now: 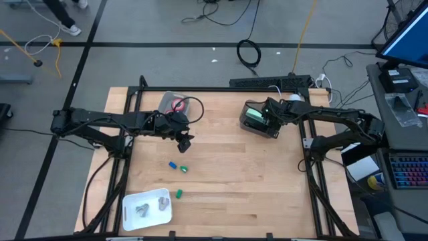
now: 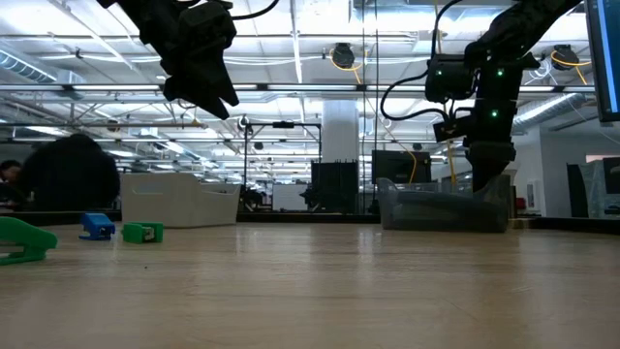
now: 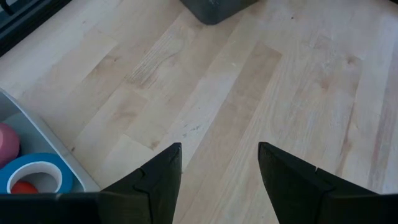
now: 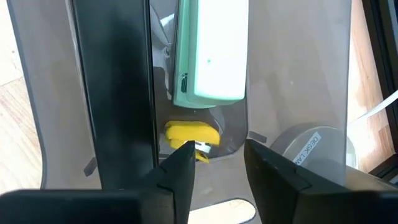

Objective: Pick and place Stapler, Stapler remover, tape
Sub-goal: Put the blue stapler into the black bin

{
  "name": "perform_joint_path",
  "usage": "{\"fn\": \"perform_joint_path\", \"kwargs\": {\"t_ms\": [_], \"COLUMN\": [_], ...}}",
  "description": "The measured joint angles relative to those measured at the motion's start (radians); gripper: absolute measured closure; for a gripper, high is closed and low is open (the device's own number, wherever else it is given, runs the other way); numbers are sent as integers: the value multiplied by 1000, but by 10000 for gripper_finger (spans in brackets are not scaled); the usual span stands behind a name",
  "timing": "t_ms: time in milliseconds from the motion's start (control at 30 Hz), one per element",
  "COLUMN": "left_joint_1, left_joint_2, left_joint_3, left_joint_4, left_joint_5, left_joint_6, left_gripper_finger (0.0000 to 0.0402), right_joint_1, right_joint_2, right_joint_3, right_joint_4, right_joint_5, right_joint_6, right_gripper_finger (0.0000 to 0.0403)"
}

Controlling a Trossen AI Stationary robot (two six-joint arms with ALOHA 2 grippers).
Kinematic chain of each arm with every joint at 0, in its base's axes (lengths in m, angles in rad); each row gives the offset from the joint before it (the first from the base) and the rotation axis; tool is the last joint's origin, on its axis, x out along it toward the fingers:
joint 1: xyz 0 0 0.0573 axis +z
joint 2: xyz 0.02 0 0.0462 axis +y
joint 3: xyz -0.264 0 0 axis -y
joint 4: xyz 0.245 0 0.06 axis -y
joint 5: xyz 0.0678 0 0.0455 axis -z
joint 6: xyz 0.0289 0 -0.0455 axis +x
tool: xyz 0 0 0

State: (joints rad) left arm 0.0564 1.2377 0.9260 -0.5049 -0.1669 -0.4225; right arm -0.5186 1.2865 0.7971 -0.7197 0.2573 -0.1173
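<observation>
My left gripper (image 1: 185,141) hangs open above bare wood, just near of a clear bin (image 1: 175,104) with red tape (image 1: 178,105) inside. Its wrist view shows the open fingers (image 3: 217,168), with a blue tape roll (image 3: 34,175) and a pink-red roll (image 3: 6,146) lying in that bin. My right gripper (image 1: 267,115) is open over a dark clear bin (image 1: 257,122). In the right wrist view its fingers (image 4: 217,162) stand above a mint-green stapler (image 4: 208,56), a black stapler (image 4: 112,93) and a small yellow piece (image 4: 189,134), all lying in the bin.
Small blue (image 1: 172,165) and green (image 1: 182,169) bits and another green bit (image 1: 178,194) lie mid-table. A white tray (image 1: 134,213) near the near-left corner holds two small grey pieces. A labelled tape roll (image 4: 311,146) sits beside the dark bin. Bare wood lies between the bins.
</observation>
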Motion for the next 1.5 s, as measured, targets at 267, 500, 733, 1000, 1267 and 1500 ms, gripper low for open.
{"fn": "perform_joint_path", "kwargs": {"t_ms": [267, 500, 733, 1000, 1267, 1500], "left_joint_1": [0, 0, -7, -61, -132, -181], "left_joint_2": [0, 0, 0, 0, 0, 0], "left_joint_3": [0, 1, 1, -14, -124, -215], "left_joint_4": [0, -23, -219, -338, -319, -241], "left_joint_5": [0, 9, 10, 13, 46, 90], "left_joint_6": [2, 35, 48, 149, 276, 286], "left_gripper_finger": [186, 186, 186, 186, 186, 186], "right_joint_1": [4, 4, 4, 18, 50, 57], "right_joint_2": [-14, -108, -282, -479, -633, -682], "right_joint_3": [0, 0, 0, 0, 0, 0], "right_joint_4": [31, 65, 66, 125, 177, 161], "right_joint_5": [1, 0, -73, -131, -130, -129], "right_joint_6": [-11, 58, 211, 312, 318, 341], "right_gripper_finger": [269, 286, 303, 314, 314, 314]}}
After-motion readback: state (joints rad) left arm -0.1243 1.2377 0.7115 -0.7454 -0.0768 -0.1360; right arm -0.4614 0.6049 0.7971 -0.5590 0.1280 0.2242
